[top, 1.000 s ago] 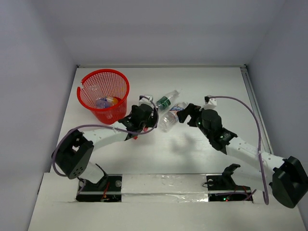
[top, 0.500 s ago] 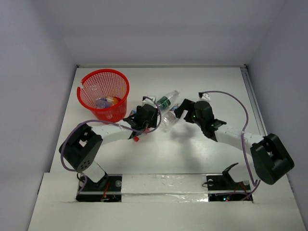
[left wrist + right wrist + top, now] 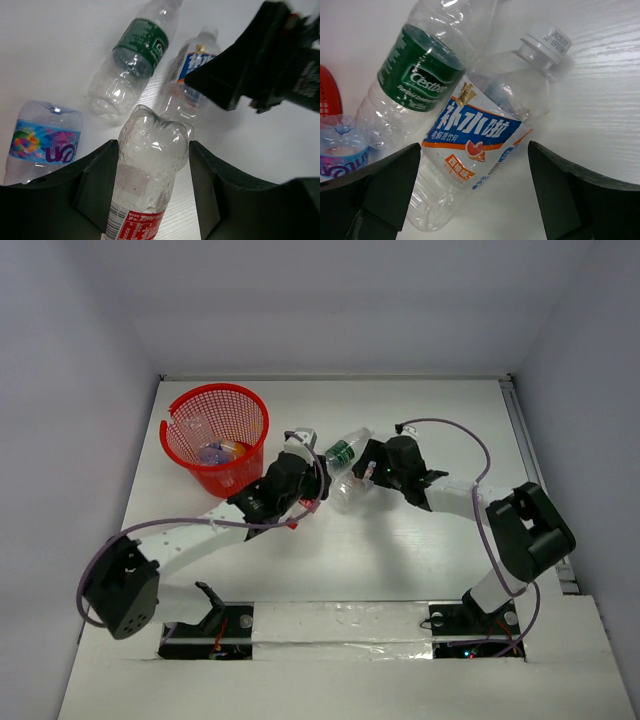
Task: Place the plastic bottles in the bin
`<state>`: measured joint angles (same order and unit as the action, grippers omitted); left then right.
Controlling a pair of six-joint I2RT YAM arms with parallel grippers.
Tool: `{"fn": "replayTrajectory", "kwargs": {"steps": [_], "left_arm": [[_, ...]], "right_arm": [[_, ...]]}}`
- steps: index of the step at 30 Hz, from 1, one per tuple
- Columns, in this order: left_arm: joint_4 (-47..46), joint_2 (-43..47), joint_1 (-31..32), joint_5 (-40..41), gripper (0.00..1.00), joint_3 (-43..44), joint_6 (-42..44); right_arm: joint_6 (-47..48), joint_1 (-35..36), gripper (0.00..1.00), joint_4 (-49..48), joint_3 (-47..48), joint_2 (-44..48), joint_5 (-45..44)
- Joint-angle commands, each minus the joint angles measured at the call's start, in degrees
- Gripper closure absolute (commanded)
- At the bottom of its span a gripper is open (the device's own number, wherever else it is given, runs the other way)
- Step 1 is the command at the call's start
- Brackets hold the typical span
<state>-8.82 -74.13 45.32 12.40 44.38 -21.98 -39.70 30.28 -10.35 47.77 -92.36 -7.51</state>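
My left gripper [image 3: 152, 145] is shut on a clear bottle with a red-white label [image 3: 150, 170]; in the top view it [image 3: 287, 480] is just right of the red mesh bin [image 3: 262, 412], and the bottle's red cap [image 3: 292, 525] pokes out on its near side. My right gripper [image 3: 474, 150] is open, its jaws on either side of a blue-label bottle with a white cap [image 3: 480, 132], which lies on the table [image 3: 350, 490]. A green-label bottle [image 3: 343, 450] lies beside it. A bottle with a colourful blue label [image 3: 45, 142] lies left of the left gripper.
The bin holds several bottles [image 3: 220, 452], one of them orange. The two grippers [image 3: 372, 468] are close together over the bottle cluster. The right arm's cable [image 3: 470, 445] loops above the table. White walls enclose the table on three sides.
My right gripper has moved left and forward over the blue-label bottle. My left gripper has shifted slightly right with the red-white bottle in it.
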Motion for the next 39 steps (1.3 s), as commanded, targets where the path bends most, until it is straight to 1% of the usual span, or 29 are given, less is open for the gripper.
{"fn": "replayTrajectory", "kwargs": {"steps": [1,6,7,9,10,12,14,17,18,20,21,22,23,24,26,27,29,32,34,39], "left_arm": [[0.73,6.87,0.21,-1.59,0.80,-0.44,-1.23],[1.79,12.77,0.21,-1.68,0.81,2.37,-1.31],[1.79,13.56,0.21,-1.77,0.81,4.64,-1.40],[1.44,13.75,0.21,-0.72,0.81,7.20,-0.09],[1.61,13.31,0.21,0.07,0.81,10.43,0.53],[2.14,12.78,0.21,2.00,0.81,14.05,2.28],[1.97,11.73,0.21,3.41,0.81,19.06,3.25],[1.70,10.85,-2.77,3.68,0.81,24.34,3.96],[1.35,10.76,-3.83,3.59,0.81,25.22,3.96],[1.09,10.67,-7.95,3.16,0.81,27.51,3.43],[0.91,10.76,-9.53,2.80,0.81,27.95,3.26],[0.82,10.67,-11.20,2.89,0.81,28.65,3.17],[0.73,10.50,-14.79,3.06,0.81,28.92,2.99],[0.82,10.41,-16.56,2.98,0.81,29.01,2.73],[0.30,9.71,-19.47,3.94,0.81,29.18,2.99],[0.03,9.36,-21.92,5.42,0.81,29.27,3.34],[-0.49,7.86,-24.30,6.75,0.81,29.27,4.13],[-2.77,5.93,-28.87,7.46,0.81,27.96,4.40],[-5.50,4.88,-31.51,7.46,0.81,26.99,4.66],[-10.85,2.15,-33.36,8.34,0.80,25.06,6.50]], "right_arm": [[0.33,-0.49,0.08,2.61,3.20,-1.33,-1.10],[0.94,-0.49,0.06,5.77,5.84,-4.49,-2.16],[1.03,-0.49,0.06,6.21,6.89,-5.11,-2.07],[1.29,-0.49,0.04,7.27,7.77,-6.60,-2.16],[1.38,-0.49,0.03,7.45,8.21,-6.96,-2.25],[1.82,-0.49,0.00,8.50,8.74,-7.75,-2.60],[2.08,-0.49,0.00,8.94,9.27,-8.19,-2.95],[2.35,-0.49,0.00,9.47,9.45,-8.37,-3.04],[2.26,-0.49,0.04,9.21,9.10,-8.19,-3.30],[2.17,-0.49,0.12,8.77,8.22,-6.88,-3.83],[2.09,-0.49,0.20,8.33,7.09,-6.35,-4.18],[2.09,-0.49,0.25,7.98,6.38,-4.69,-4.27],[2.09,-0.49,0.30,7.28,5.50,-3.72,-4.44],[2.17,-0.49,0.37,7.01,4.71,-2.84,-5.14],[2.52,-0.49,0.45,6.92,2.77,-0.04,-5.59],[2.79,-0.49,0.50,6.83,2.16,0.94,-5.76],[2.88,-0.49,0.53,6.31,0.14,4.18,-5.68],[3.40,-0.49,0.53,5.95,-2.32,7.79,-5.94],[3.58,-0.49,0.53,5.87,-3.47,12.01,-6.38],[4.02,-0.49,0.53,7.27,-5.14,20.27,-5.68]]}}
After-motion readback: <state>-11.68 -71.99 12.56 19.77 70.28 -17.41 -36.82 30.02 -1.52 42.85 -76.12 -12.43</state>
